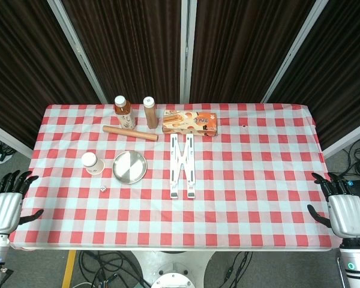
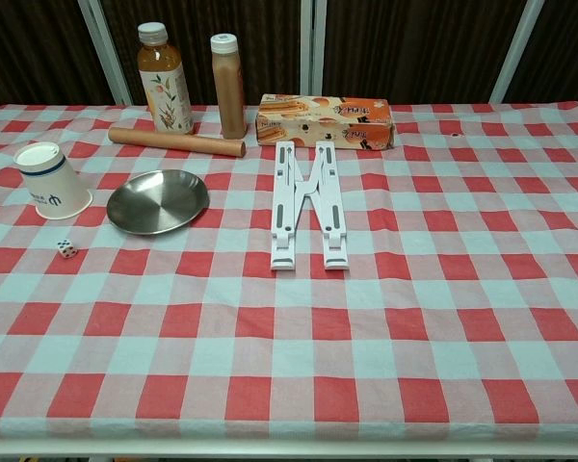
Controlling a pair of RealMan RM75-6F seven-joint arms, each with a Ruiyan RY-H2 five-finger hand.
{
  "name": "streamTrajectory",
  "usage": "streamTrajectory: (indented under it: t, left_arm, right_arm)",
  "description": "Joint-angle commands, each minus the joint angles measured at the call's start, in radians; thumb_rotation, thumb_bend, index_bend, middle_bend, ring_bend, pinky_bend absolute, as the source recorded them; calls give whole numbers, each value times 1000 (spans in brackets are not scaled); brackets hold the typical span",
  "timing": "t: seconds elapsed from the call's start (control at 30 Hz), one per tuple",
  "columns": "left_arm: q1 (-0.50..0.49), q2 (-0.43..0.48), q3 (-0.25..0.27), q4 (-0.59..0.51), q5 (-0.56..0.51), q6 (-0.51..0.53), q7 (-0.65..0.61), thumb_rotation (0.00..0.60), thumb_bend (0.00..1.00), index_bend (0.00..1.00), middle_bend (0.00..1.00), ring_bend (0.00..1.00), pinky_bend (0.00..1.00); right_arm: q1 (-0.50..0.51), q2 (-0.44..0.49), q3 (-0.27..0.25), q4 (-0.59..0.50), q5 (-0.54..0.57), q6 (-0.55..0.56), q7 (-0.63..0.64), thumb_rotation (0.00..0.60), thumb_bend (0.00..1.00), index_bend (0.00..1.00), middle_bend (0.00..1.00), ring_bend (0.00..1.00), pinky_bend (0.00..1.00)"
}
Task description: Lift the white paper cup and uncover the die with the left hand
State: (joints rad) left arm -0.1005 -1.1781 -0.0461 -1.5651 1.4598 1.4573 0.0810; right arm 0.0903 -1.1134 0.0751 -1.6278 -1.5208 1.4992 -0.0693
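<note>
While cup (image 2: 52, 181) stands inverted, die (image 2: 66, 247) lies uncovered.

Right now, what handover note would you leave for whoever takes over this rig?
Left robot hand: open, off the table's left edge, holding nothing. Right robot hand: open, off the right edge, idle.
White paper cup stands upside down beside the metal plate. The die lies bare on the cloth just in front of the cup, already uncovered.
Left: nothing obvious; confirm.

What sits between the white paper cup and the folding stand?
The steel plate lies between the white paper cup and white folding stand, clearest in chest view.
</note>
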Motion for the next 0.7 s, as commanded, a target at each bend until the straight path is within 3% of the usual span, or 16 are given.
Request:
streamTrajectory:
  t: [0.03,0.5,0.63,0.7]
  left_arm:
    - [0,1,0,-3,-1,-1,1,600,96,184,128,48,78]
    - [-35,23,-7,-10,18,-37,-14,600,96,185,128,48,78]
    - [-86,21,-32,2,29,-81,-37,600,98,206,189,73,93]
    - [-122,22,-38,8,38,-127,-68,600,124,224,235,119,147]
  right_arm:
    - [0,0,-1,0,2,-2,-1,600,158,153,310,126,211]
    - [1,3,7,8,-12,15,1,600,157,152,310,126,211]
    - [8,14,14,3,-17,17,-4,600,158,153,310,126,211]
    - [10,19,17,2,-20,19,-6,600,157,153,311,126,211]
